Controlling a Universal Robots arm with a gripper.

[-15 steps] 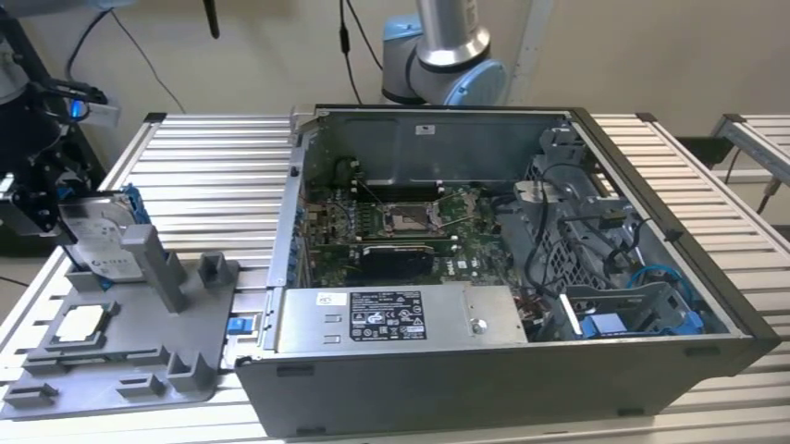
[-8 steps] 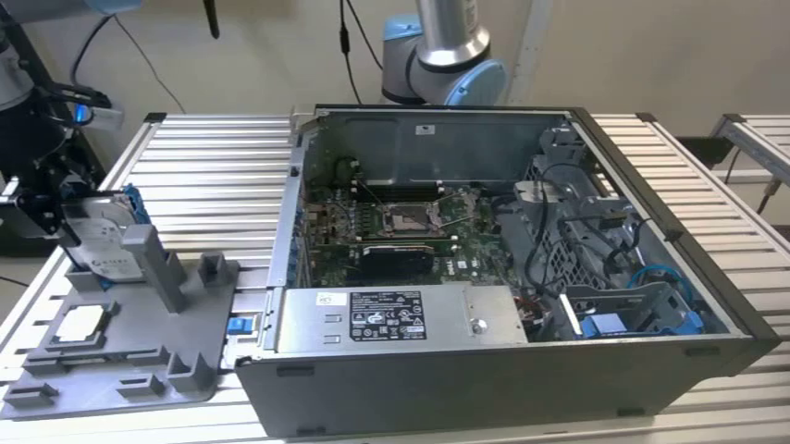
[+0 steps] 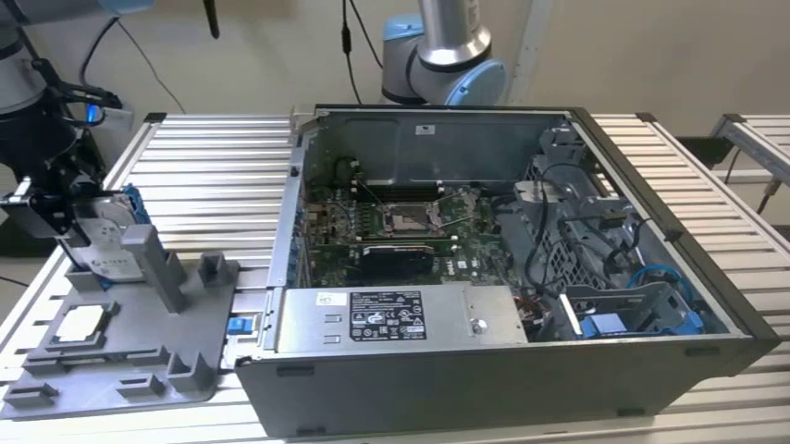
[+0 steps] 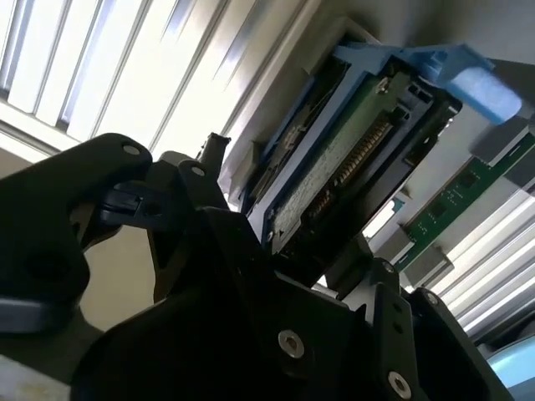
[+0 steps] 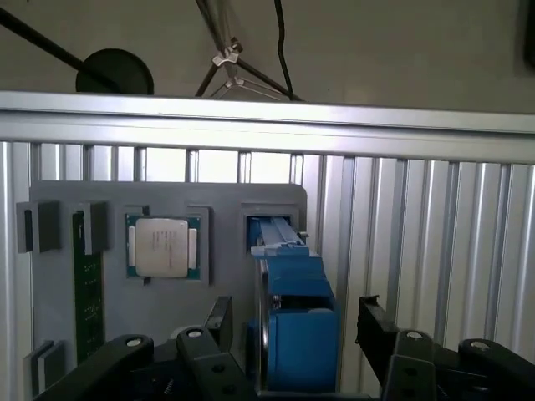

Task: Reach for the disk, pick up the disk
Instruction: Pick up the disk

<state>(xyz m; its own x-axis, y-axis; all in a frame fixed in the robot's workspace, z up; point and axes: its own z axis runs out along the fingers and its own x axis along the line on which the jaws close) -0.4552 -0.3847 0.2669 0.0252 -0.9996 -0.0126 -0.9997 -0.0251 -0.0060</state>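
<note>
The open computer case takes the exterior view's right. Beside it, on the exterior view's left, lies a grey holder. The disk stands upright in a slot of this holder. It is between the spread fingers of the claw, with a gap on each side. A square chip lies near the disk.

Silver hard drive in blue plastic bracket, lower end hidden behind black gripper in both wrist views, partly masked by grey upright fixture post in exterior view.
</note>
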